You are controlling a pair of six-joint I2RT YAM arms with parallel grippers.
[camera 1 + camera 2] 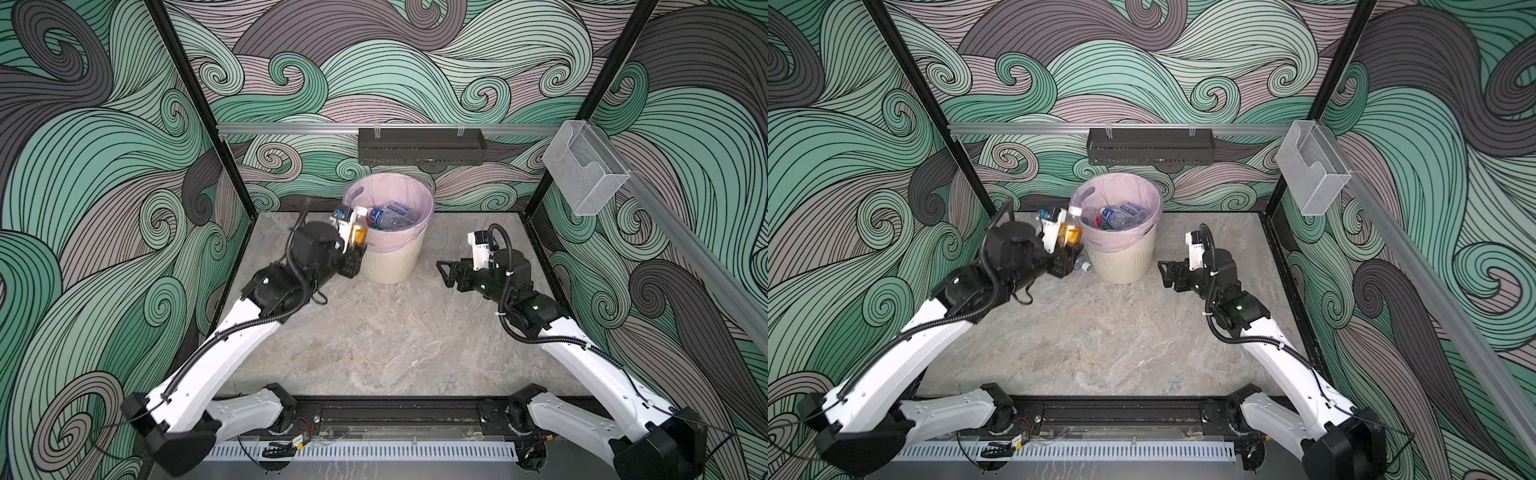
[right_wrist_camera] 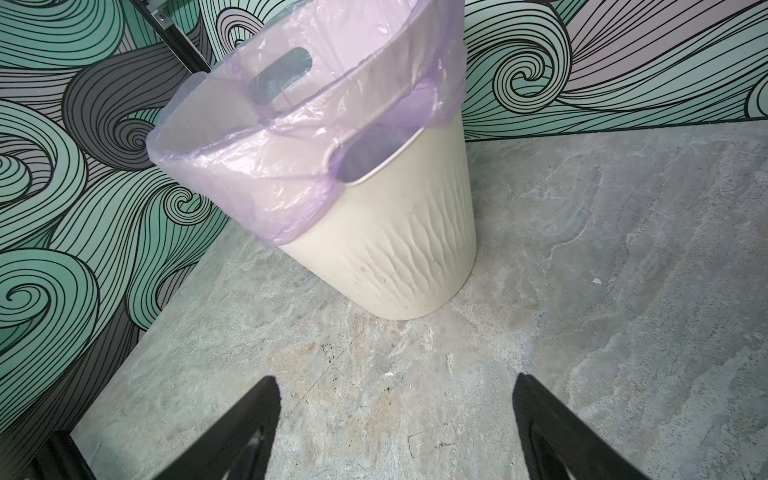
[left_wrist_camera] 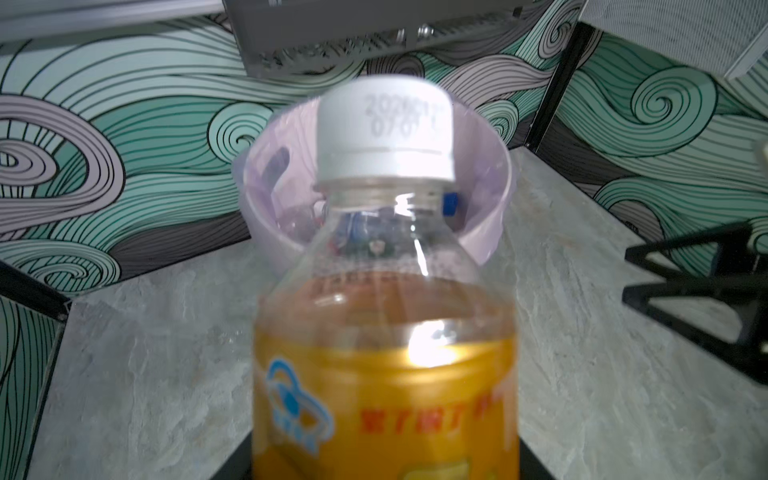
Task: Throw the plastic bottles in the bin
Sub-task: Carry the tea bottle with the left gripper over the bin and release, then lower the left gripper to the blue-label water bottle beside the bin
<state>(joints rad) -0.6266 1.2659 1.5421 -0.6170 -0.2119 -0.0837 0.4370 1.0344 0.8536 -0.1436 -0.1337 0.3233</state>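
1. My left gripper [image 1: 356, 252] is opening around an amber bottle [image 3: 384, 332] with a white cap [image 3: 384, 133]. The bottle is upright and raised just beside the bin [image 1: 390, 266], at its rim but not yet over the opening.
2. Other bottles [image 1: 390, 218] already lie inside the pink bag [image 2: 291, 166].
3. My right gripper [image 2: 395, 386] is released and empty, jaws wide, above the surface [image 1: 395, 340] near the bin's other side.
4. I judge this the carry-to-drop step. Next I must move the bottle inward past the rim, clear of the liner, and finish letting go.
5. A small bottle [image 1: 1082, 264] lies at the bin's foot, seemingly left to fetch.
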